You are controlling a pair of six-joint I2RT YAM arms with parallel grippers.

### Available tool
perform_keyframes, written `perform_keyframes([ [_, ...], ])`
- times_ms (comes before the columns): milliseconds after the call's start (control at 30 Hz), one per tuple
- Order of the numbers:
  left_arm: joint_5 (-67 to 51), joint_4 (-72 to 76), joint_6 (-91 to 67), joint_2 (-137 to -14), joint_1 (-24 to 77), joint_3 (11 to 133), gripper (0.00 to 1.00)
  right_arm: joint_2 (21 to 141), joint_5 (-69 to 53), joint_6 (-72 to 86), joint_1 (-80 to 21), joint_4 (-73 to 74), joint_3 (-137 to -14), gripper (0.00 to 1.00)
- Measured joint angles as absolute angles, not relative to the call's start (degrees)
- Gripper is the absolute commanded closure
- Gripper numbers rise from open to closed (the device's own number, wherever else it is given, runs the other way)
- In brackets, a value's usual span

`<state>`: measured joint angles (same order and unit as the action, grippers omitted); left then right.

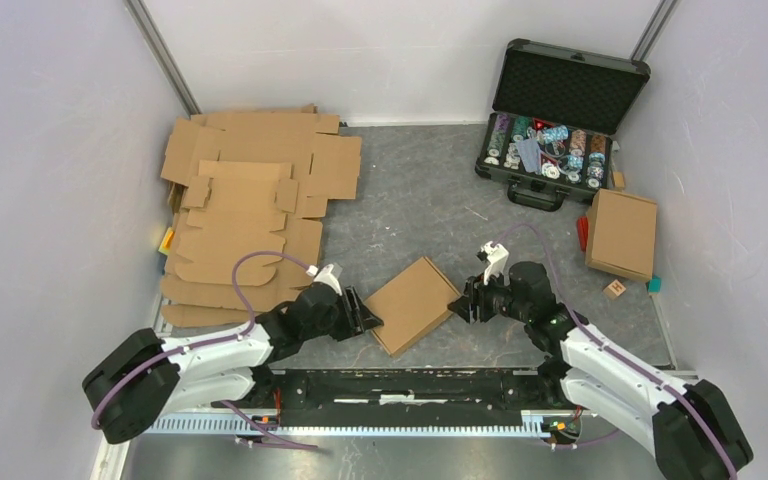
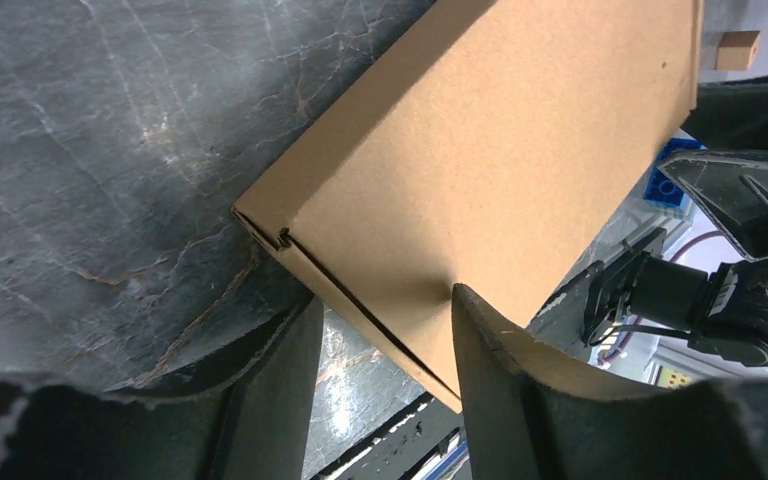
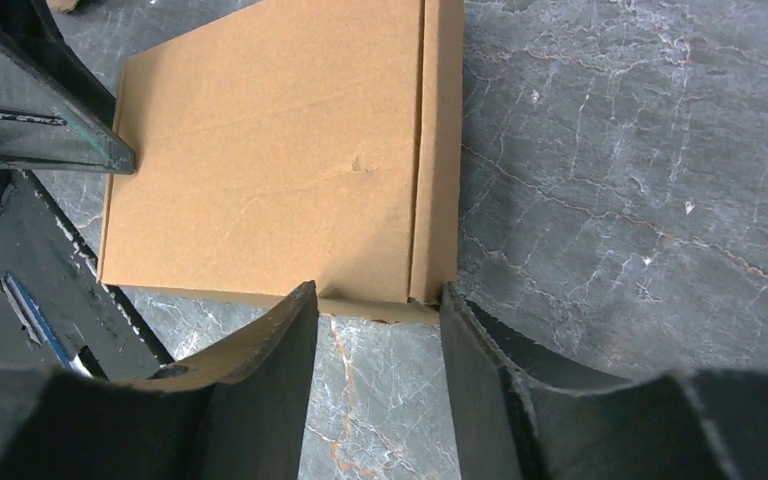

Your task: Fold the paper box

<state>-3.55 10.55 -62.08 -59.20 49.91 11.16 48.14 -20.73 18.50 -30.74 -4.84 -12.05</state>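
Pale walls (image 1: 40, 150) enclose a dark grey, marble-veined tabletop (image 1: 410, 190), with what appear to be metal posts (image 1: 163, 55) at the rear corners.

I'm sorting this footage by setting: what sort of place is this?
Probably a robot lab test cell: plain white panel walls enclose a table, with a stack of flat box blanks and a poker-chip case laid out as props.

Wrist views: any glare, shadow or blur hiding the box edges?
Left wrist: glare sheens the table, box edge sharp, left pincer's fingers dark and blurred. Right wrist: box evenly lit, slight shadow on its near edge, right pincer's fingers blurred. Top external: even, no glare.
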Motion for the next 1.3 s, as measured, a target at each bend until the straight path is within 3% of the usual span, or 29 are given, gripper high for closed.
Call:
perform_keyframes([
  [133, -3.2, 7.62, -60.93, -59.24, 49.28, 12.32, 0.64, 46.89, -21.47, 18.2, -30.7, -3.49, -12.27, 0.53],
  [233, -3.77, 7.62, -60.73, -59.66, 48.23, 12.6, 0.81, 45.45, -21.96, 18.13, -30.61, -1.26, -12.25, 0.39],
  [333, -5.02, 9.85, -60.75, -60.42, 46.24, 12.6, 0.89, 43.33, -22.26, 17.91, -30.65, 1.06, -12.25, 0.29],
  [433, -6.13, 11.7, -60.71, -61.36, 45.25, 12.6, 0.91, 42.04, -21.91, 17.67, -30.65, 2.24, -12.25, 0.17],
  [667, -8.01, 13.37, -59.13, -62.11, 44.73, 12.47, 0.98, 41.63, -17.54, 17.32, -31.46, 3.05, -13.08, 0.02],
  [900, -9.41, 14.11, -57.25, -62.22, 43.99, 12.05, 0.98, 45.15, -10.15, 18.02, -31.46, 3.38, -17.21, 0.02],
  [1300, -13.17, 19.94, -56.51, -62.89, 41.01, 9.06, 0.98, 43.64, -13.54, 24.6, -30.13, 5.3, -15.99, 0.02],
])
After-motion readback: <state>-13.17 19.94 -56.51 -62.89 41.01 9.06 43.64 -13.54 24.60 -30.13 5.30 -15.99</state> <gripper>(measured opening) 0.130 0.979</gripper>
